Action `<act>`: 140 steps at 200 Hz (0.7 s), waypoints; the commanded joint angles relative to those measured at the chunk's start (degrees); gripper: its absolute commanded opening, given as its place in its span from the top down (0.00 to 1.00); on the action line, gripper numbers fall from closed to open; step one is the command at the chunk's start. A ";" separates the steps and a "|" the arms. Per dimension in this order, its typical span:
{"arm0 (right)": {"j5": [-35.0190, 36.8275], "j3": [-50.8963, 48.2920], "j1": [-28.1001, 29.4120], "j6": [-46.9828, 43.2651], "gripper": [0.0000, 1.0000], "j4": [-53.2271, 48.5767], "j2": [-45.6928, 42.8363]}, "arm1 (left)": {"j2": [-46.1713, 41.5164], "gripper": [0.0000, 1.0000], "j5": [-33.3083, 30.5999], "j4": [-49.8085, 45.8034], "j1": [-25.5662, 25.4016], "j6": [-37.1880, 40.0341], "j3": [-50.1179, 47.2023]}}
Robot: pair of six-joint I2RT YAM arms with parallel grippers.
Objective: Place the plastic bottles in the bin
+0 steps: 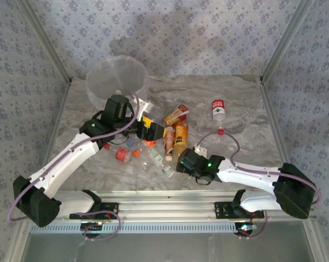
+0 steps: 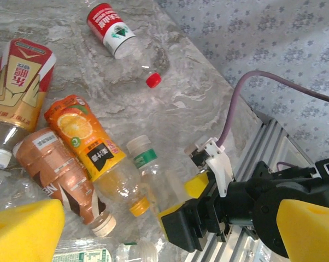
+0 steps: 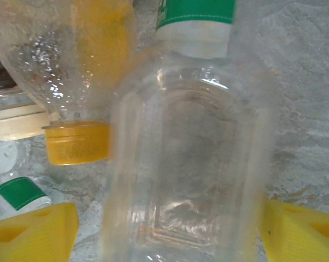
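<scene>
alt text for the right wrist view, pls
A clear plastic bottle with a green-and-white label lies between the right gripper's open yellow fingertips. Left of it, a second clear bottle with an orange cap rests on the grey marbled table.

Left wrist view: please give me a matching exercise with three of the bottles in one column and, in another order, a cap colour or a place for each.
Column one:
1. red-labelled bottle
2. orange-labelled bottle
3. green-labelled bottle

Column two:
A. orange cap
B. lies between the fingers of the right claw
C. red cap, lying apart from the others

Pairs: 1-C, 2-A, 3-B.
</scene>
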 commanded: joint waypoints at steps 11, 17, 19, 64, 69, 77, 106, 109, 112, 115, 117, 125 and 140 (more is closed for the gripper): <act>2.13 1.54 0.51 1.72 0.14 -2.71 0.64 | -0.84 0.00 -1.99 2.18 -0.16 -1.80 0.59; 2.33 1.62 0.49 1.72 0.14 -3.94 0.25 | -0.85 0.00 -1.79 2.15 -0.20 -1.84 0.75; 2.35 1.62 0.49 1.68 0.15 -4.39 0.12 | -0.80 0.00 -1.66 2.19 -0.16 -1.84 0.81; -0.20 2.99 -2.19 -4.58 0.17 -13.58 -2.12 | -1.02 0.00 4.58 4.76 -0.33 -1.43 -0.10; -0.20 3.03 -2.44 -4.74 0.18 -14.47 -2.16 | -0.94 0.00 5.15 4.86 -0.46 -1.47 -0.02; -0.32 3.03 -2.48 -5.11 0.19 -15.13 -2.22 | -0.74 0.00 5.97 5.03 -0.42 -1.57 0.02; -2.18 3.31 -2.65 -8.45 0.22 -13.78 -1.50 | 0.07 0.00 7.64 5.33 -0.88 -0.89 0.03; -1.97 3.51 -2.62 -9.04 0.22 -13.70 -1.16 | 0.11 0.00 7.57 5.25 -0.96 -0.68 0.07; -1.88 3.75 -2.57 -9.44 0.22 -13.87 -0.83 | 0.12 0.00 7.43 5.16 -0.96 -0.61 0.07; -1.87 4.01 -2.54 -9.88 0.22 -14.15 -0.52 | 0.19 0.00 7.26 4.95 -1.00 -0.65 0.14; -1.91 4.11 -2.42 -10.05 0.22 -14.32 -0.29 | 0.27 0.00 7.18 4.71 -0.98 -0.73 0.16; -2.19 4.43 -2.27 -10.95 0.22 -14.76 0.68 | 0.68 0.00 7.09 3.80 -0.96 -0.38 0.68; -2.74 4.87 -1.77 -12.85 0.22 -14.92 1.45 | 1.37 0.00 8.43 2.72 -1.16 0.08 1.89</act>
